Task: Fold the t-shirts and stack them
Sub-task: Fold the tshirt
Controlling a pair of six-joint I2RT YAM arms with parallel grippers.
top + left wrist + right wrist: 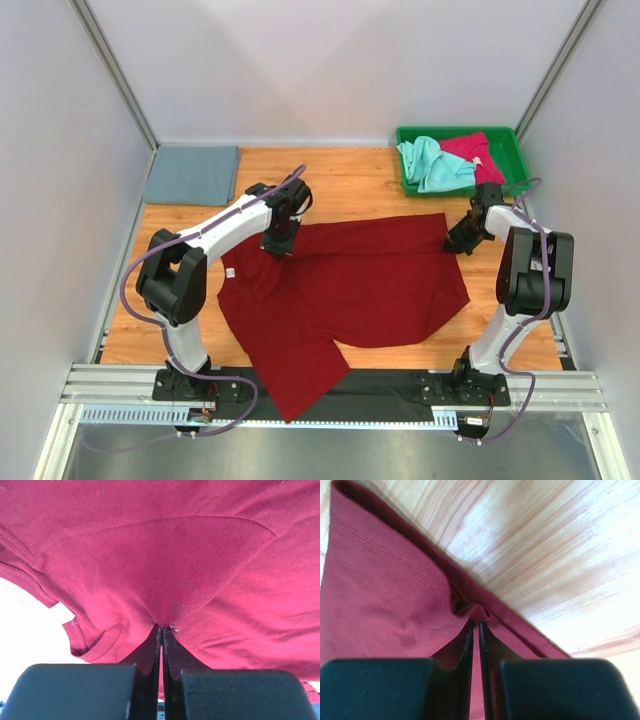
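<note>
A dark red t-shirt point(350, 290) lies spread across the wooden table, one sleeve hanging over the near edge. My left gripper point(278, 245) is shut on a pinch of its cloth point(165, 615) at the shirt's upper left. My right gripper point(458, 242) is shut on the hem point(475, 611) at the upper right corner, where the fabric bunches between the jaws. A slate grey-blue t-shirt point(192, 174) lies folded flat at the back left. Mint green point(432, 165) and pinkish-red point(472, 152) t-shirts sit crumpled in the tray.
The green plastic tray point(512, 150) stands at the back right corner, just behind my right arm. White walls close in the table on three sides. A black strip point(400, 385) and metal rails run along the near edge by the arm bases.
</note>
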